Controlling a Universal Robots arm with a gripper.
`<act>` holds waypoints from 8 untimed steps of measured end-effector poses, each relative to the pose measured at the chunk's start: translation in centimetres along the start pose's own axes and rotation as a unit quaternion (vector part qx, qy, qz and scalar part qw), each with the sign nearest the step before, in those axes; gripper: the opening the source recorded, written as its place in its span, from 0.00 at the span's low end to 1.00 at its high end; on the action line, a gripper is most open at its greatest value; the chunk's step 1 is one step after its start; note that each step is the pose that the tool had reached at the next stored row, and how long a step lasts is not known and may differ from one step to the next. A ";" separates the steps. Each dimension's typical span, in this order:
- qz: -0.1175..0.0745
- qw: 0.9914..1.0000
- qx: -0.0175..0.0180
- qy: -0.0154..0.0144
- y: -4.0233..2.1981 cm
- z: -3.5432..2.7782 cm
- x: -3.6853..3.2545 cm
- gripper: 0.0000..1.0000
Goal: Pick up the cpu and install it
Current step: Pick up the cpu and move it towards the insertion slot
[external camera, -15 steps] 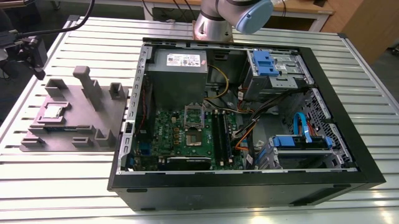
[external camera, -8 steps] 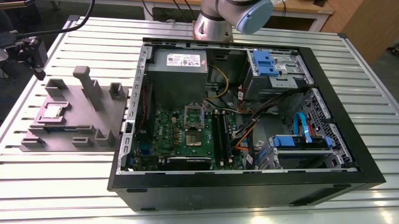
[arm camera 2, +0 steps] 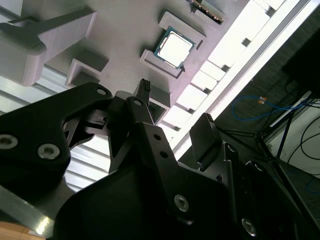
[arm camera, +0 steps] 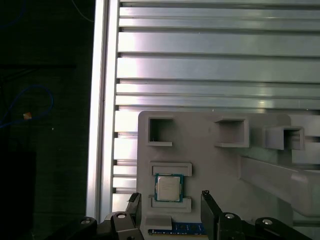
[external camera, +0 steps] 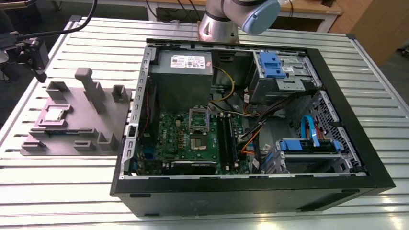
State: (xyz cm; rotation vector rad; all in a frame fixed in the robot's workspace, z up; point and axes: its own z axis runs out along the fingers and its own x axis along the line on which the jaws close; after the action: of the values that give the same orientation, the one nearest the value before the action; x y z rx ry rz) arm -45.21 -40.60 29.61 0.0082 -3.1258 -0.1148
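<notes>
cpu (arm camera: 168,187): silvery metal lid, smooth, soft sheen
holder block (arm camera: 210,165): matt grey plastic, no shine at all
table (arm camera: 215,70): ribbed bare metal, pretty shiny
gripper (arm camera: 169,196): matt black, bright metal screw heads (arm camera 2: 48,151)
computer case (external camera: 255,196): matt black outside, dull grey sheet metal inside
drive clips (external camera: 269,62): smooth blue plastic, slight gloss

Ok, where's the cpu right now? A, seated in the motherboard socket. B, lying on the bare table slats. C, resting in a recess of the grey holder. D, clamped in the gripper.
C: in the first wrist view the cpu lies flat in a recess of the grey holder, and the gripper is open and holds nothing.
</notes>
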 end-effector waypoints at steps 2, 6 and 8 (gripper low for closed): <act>0.000 1.000 0.000 0.000 0.00 0.00 0.00 0.59; 0.000 1.000 0.000 0.000 0.00 0.04 0.00 0.59; 0.000 1.000 0.000 0.000 -0.01 0.15 0.00 0.59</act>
State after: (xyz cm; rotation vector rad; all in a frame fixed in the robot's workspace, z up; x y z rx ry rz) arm -45.21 -40.60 29.46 0.0082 -3.1262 -0.1152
